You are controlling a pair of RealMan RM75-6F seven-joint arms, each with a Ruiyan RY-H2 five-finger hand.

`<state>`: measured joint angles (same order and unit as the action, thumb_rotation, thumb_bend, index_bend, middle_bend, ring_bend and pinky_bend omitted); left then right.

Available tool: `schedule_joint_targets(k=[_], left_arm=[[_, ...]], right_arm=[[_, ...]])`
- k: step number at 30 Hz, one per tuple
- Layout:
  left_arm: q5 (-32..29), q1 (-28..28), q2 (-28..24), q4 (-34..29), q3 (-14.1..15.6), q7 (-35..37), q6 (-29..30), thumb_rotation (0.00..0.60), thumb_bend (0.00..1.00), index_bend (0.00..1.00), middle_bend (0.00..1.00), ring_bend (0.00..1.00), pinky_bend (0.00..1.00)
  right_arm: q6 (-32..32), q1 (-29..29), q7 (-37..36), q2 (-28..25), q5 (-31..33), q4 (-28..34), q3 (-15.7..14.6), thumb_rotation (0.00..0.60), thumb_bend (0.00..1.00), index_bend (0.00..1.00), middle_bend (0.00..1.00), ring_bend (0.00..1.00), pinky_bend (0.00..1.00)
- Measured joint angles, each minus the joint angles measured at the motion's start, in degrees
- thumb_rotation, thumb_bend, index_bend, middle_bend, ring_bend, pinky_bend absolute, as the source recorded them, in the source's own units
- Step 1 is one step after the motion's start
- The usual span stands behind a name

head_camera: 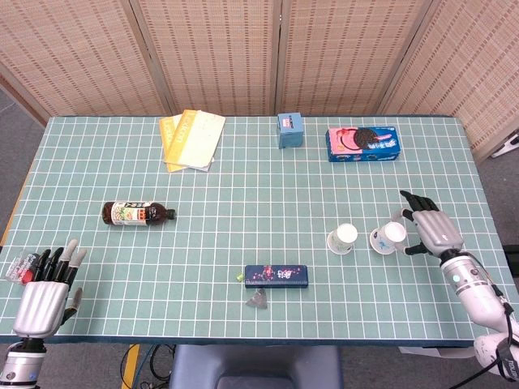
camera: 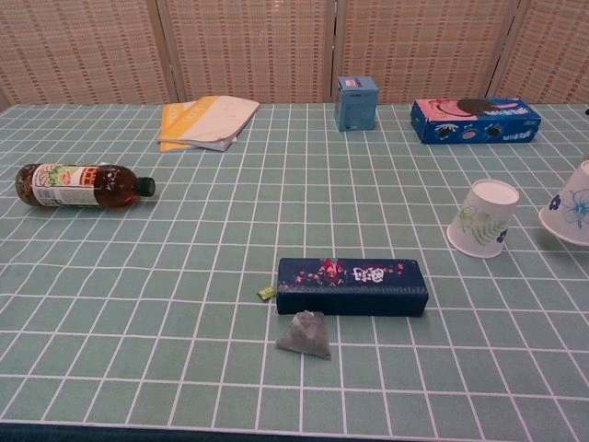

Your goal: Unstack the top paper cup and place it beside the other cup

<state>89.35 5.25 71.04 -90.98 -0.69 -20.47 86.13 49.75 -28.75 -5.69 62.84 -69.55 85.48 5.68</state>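
Note:
Two white paper cups stand mouth-down on the green grid table (head_camera: pixel 243 186). The leaf-printed cup (head_camera: pixel 342 238) (camera: pixel 483 218) stands alone at right of centre. Just to its right is the blue-flowered cup (head_camera: pixel 388 237) (camera: pixel 571 204), low at the table surface and slightly tilted, cut off by the chest view's right edge. My right hand (head_camera: pixel 434 231) reaches in from the right, its fingers and thumb curved around this cup. My left hand (head_camera: pixel 40 296) rests at the table's front left corner, fingers straight and slightly apart, holding nothing. Neither hand shows in the chest view.
A dark blue patterned box (head_camera: pixel 276 275) and a small grey packet (head_camera: pixel 259 300) lie front centre. A tea bottle (head_camera: pixel 136 213) lies on its side at left. Yellow booklets (head_camera: pixel 190 138), a small blue box (head_camera: pixel 289 130) and a cookie box (head_camera: pixel 363 143) line the back.

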Motion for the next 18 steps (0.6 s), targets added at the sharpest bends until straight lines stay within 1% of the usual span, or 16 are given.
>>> schedule_joint_targets(k=[10,18], left_arm=[[-0.4,0.2,0.3,0.2,0.0,-0.6,-0.6,0.600,0.50,0.00,0.00,0.00,0.00],[-0.1,0.1,0.4,0.1,0.1,-0.7,-0.1,0.600,0.50,0.00,0.00,0.00,0.00]], right_arm=[[-2.3,-0.8,-1.3,2.4,0.6,-3.8,0.3,0.600,0.23,0.40,0.00,0.00,0.00],[-3.1,-1.3,-1.6,3.3,0.7,-4.7,0.6,0.600,0.23,0.40,0.00,0.00,0.00]])
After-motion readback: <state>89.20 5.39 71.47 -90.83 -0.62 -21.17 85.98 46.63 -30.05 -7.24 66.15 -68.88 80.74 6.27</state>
